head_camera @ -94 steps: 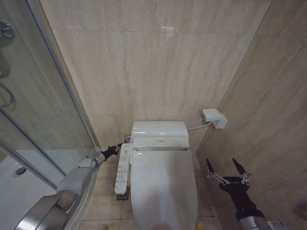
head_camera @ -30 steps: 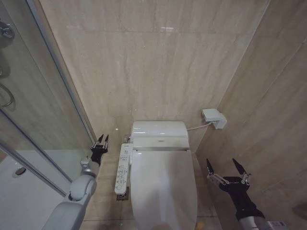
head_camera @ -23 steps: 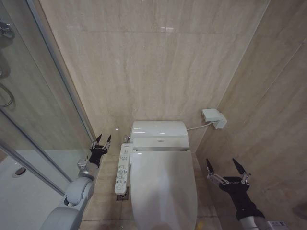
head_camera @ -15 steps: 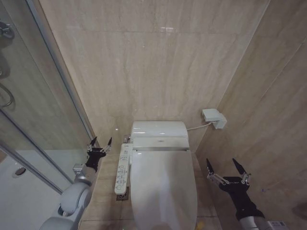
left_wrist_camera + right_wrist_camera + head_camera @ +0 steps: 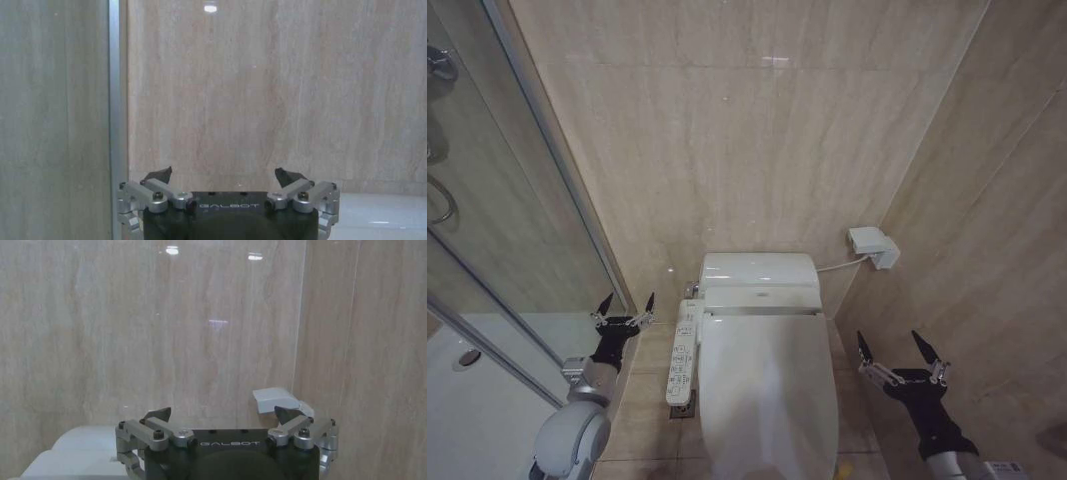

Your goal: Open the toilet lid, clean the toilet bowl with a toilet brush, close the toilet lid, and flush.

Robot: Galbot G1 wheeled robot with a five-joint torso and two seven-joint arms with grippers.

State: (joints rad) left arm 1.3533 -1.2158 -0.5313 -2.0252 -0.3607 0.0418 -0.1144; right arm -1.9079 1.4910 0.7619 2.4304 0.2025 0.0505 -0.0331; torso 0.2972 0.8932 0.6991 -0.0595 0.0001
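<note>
Bathroom, toilet bowl (image 5: 767, 400), glass shower screen (image 5: 497, 220)

Open floor both sides of shut toilet lid (image 5: 767, 395)

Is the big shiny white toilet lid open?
No, the big glossy white toilet lid lies flat and shut over the toilet.

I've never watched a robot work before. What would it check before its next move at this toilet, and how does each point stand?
1. Toilet lid down: ok, shut over the bowl.
2. Left gripper open and empty: ok, beside the button panel, not touching it.
3. Right gripper open and empty: ok, on the toilet's other side.
4. Nothing lying on the lid: ok.
5. Toilet brush located: cannot tell.
</note>
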